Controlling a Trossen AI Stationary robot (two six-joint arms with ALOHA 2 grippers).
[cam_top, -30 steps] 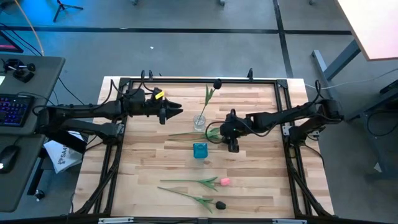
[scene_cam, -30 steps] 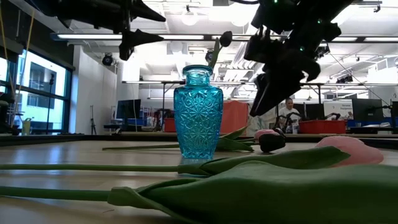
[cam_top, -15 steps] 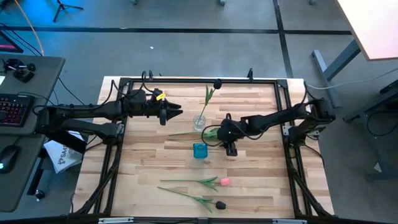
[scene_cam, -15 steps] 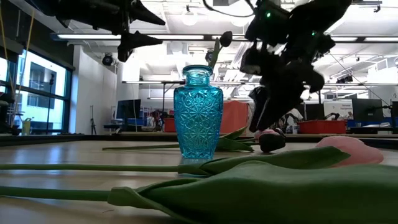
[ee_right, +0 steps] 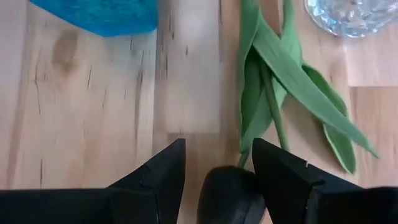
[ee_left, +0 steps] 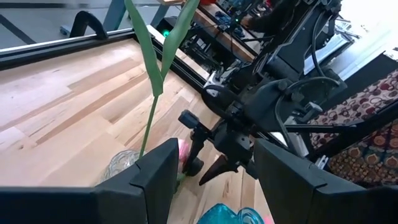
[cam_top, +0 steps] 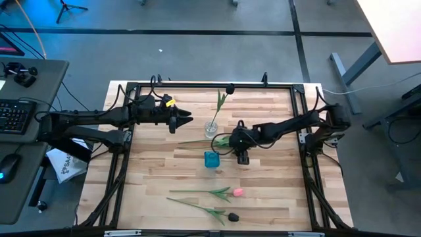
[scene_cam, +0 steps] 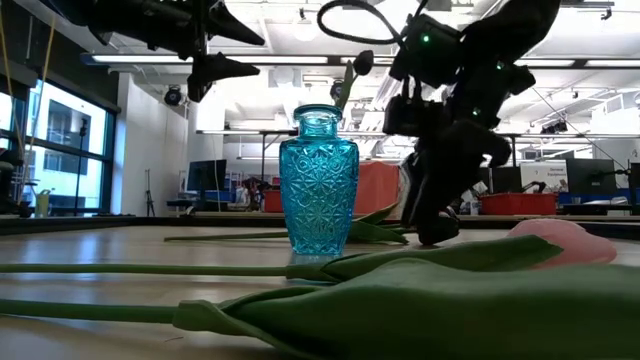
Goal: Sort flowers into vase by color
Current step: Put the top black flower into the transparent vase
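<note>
Right pincer (ee_right: 214,165) | I see its fingers spread either side of a dark tulip head (ee_right: 227,196) lying on the tabletop (cam_top: 263,191), not closed on it | near blue vase (cam_top: 211,158) and clear vase (cam_top: 211,128) | left pincer (cam_top: 186,118) hovers open, well apart.

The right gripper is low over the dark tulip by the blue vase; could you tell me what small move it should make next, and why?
Probably close the fingers. In the right wrist view the right gripper is open, with the dark tulip head between its fingers, stem and leaves lying ahead on the table. The left gripper waits above the table.
</note>
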